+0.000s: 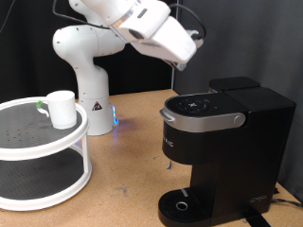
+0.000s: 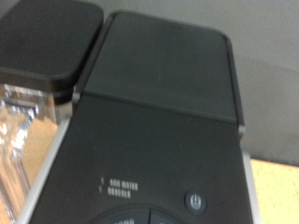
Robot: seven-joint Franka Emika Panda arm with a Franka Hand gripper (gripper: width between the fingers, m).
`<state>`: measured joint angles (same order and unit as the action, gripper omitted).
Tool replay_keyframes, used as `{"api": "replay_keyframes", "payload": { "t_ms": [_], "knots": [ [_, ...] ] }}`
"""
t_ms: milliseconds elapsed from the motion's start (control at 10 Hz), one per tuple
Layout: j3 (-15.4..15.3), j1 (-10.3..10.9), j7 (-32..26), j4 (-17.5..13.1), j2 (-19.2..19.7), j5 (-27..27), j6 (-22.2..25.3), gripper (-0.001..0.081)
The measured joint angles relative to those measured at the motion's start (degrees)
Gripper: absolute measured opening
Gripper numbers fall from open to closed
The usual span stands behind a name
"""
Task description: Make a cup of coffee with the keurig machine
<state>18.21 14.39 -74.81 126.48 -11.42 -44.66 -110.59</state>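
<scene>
The black keurig machine (image 1: 223, 142) stands at the exterior view's right with its silver-edged lid down and its round drip tray (image 1: 184, 205) bare. The white cup (image 1: 62, 109) stands on the top tier of a round white rack (image 1: 43, 149) at the exterior view's left, far from the machine. My gripper (image 1: 183, 55) hangs above the machine's top, a little towards its back; its fingers do not show clearly. The wrist view looks straight down on the machine's black top (image 2: 168, 75), its power button (image 2: 195, 201) and the clear water tank (image 2: 23, 131). No fingers show there.
The handle of the cup on the rack has a green mark. The white arm base (image 1: 85, 71) stands behind the rack. The rack has a lower tier (image 1: 33, 180). A wooden table (image 1: 128, 180) lies between rack and machine.
</scene>
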Motion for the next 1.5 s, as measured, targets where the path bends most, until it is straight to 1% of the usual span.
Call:
{"api": "replay_keyframes", "payload": {
  "t_ms": [100, 200, 300, 400, 500, 700, 800, 900, 1000, 1100, 1200, 1300, 1400, 1500],
  "knots": [
    [0.2, 0.0, 0.3, -0.9, -0.1, 0.0, 1.5, 0.0001],
    [0.2, 0.0, 0.3, -0.7, -0.1, 0.3, 1.4, 0.0001],
    [0.2, 0.0, 2.4, -0.4, 0.0, 0.4, 1.2, 0.0001],
    [0.0, 0.0, 6.9, 0.2, -0.1, 0.3, -0.3, 0.0001],
    [-0.3, 0.0, 12.7, 1.4, -0.3, 0.0, -3.0, 0.0001],
    [-1.2, -0.2, 22.7, 5.1, -2.0, -0.2, -10.5, 0.0001],
    [-1.5, -0.2, 25.0, 7.4, -3.6, -0.3, -13.7, 0.0001],
    [-1.6, -0.2, 26.1, 10.0, -6.4, -0.3, -15.9, 0.0001],
    [-1.6, -0.2, 26.0, 9.9, -6.2, -0.1, -15.2, 0.0001],
    [-1.6, 0.0, 24.2, 10.2, -6.1, -1.6, -16.7, 0.0001],
    [-2.1, 0.3, 23.6, 11.0, -6.1, -4.4, -21.5, 0.0001],
    [-3.3, 0.5, 24.0, 12.1, -6.2, -6.9, -27.1, 0.0001],
    [-4.1, 0.6, 24.4, 13.1, -6.5, -9.2, -30.5, 0.0001],
    [-4.3, 0.6, 25.0, 13.9, -7.2, -9.7, -30.8, 0.0001]
  ]
}}
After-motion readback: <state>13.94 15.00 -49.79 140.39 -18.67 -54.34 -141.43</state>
